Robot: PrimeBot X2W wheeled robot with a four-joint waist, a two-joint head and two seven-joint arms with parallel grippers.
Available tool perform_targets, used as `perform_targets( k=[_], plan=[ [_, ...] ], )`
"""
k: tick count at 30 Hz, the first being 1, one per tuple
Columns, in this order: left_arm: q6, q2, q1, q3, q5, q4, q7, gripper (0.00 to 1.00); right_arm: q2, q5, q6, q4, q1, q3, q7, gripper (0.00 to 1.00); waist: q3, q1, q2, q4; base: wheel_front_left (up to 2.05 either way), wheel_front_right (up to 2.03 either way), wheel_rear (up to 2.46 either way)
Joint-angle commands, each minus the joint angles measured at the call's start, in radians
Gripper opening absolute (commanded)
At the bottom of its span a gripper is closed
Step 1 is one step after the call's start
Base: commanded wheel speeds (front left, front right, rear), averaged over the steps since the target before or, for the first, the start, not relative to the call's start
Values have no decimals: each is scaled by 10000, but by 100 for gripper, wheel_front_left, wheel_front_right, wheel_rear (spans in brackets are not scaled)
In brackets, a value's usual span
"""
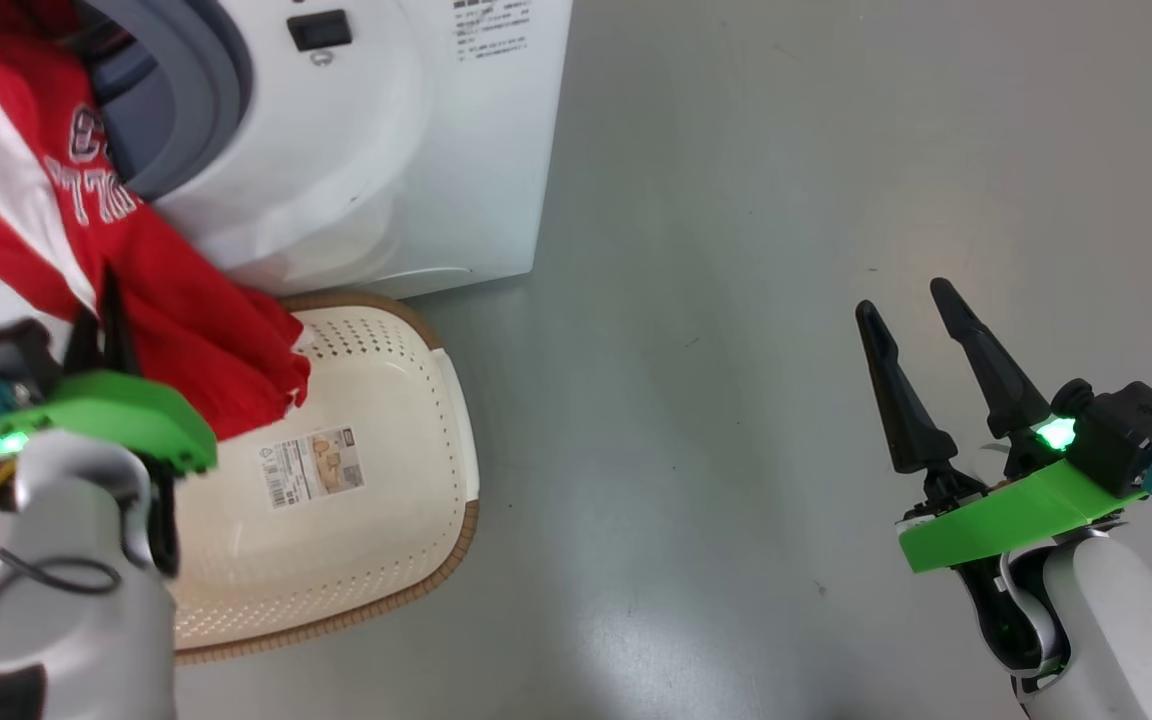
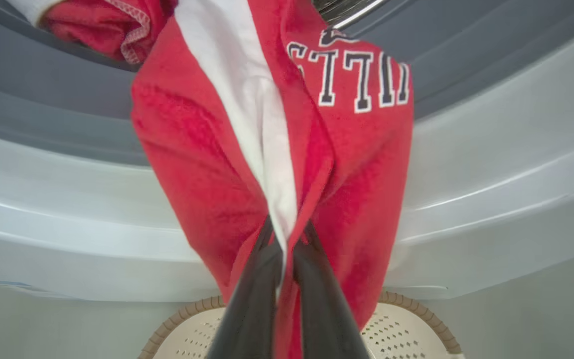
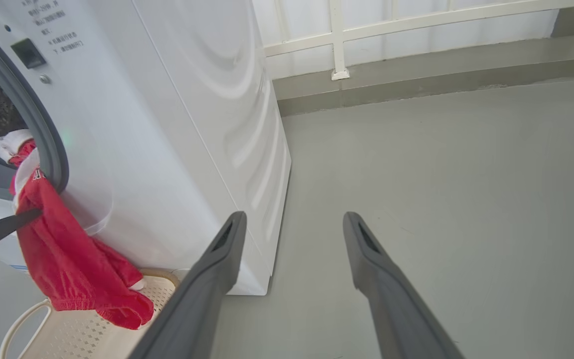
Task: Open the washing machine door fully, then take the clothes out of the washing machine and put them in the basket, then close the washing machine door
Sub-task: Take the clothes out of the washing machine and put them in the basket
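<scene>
Head view, laundry room: the left end effector (image 1: 101,318) is pinched shut on the red clothes (image 1: 176,300), which trail from the mouth of the washing machine (image 1: 376,150) down over the basket (image 1: 466,540). A slow outward pull, releasing above the basket, looks wisest. The right end effector (image 1: 904,297) hangs wide open, empty.

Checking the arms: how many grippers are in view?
2. The left gripper, lower left, is shut on the clothes hanging from the washing machine; the right gripper, lower right, stands open.
</scene>
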Motion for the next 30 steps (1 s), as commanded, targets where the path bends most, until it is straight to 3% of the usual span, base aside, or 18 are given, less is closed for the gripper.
perform_targets(
  k=[1, 16, 30],
  plan=[
    [-67, 230, 614, 131, 166, -234, -49, 0, -67, -42, 65, -204, 191, 192, -65, 100, -4, 0, 0, 37, 0, 0, 0],
    [-86, -269, 1709, 172, -125, 358, -49, 0, -138, -20, 65, -249, 65, 179, -65, 100, 254, 0, 0, 80, 0, 0, 0],
    [-273, -332, 1129, -594, -1002, 1719, -49, 0, -286, -76, 65, -500, -148, -7, -65, 100, 1177, 0, 0, 150, 0, 0, 0]
  ],
)
